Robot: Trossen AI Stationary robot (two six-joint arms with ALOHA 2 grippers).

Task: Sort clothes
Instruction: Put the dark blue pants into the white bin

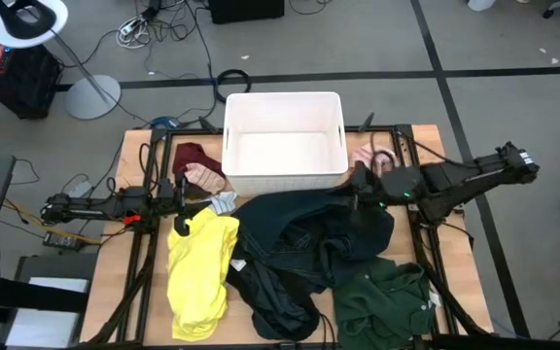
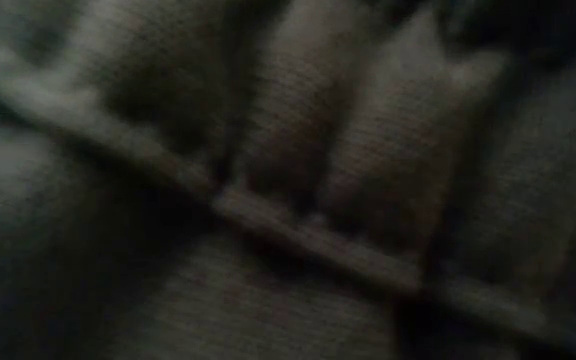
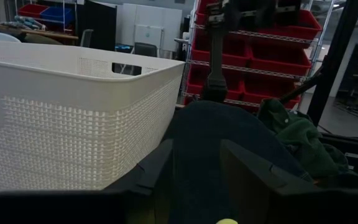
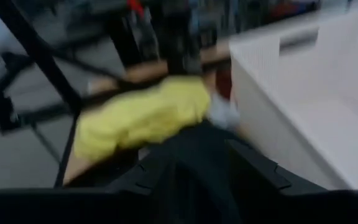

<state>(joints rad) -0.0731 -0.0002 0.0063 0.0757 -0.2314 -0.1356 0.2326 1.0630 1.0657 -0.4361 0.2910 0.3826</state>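
Dark green top, yellow shirt and dark navy jeans sprawl before the white bin. Left gripper is above yellow cloth, right gripper above the jeans; neither grip is discernible. Tangled garments risk lifting together.

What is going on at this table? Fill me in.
A two-armed robot is sorting clothes piled in front of a white bin, which looks empty. The left gripper is above the top edge of the yellow shirt. The right gripper is above the dark navy jeans, beside the bin's front corner. A dark green top lies at the near right, and maroon and pink pieces sit left of the bin. Nothing is sorted yet.
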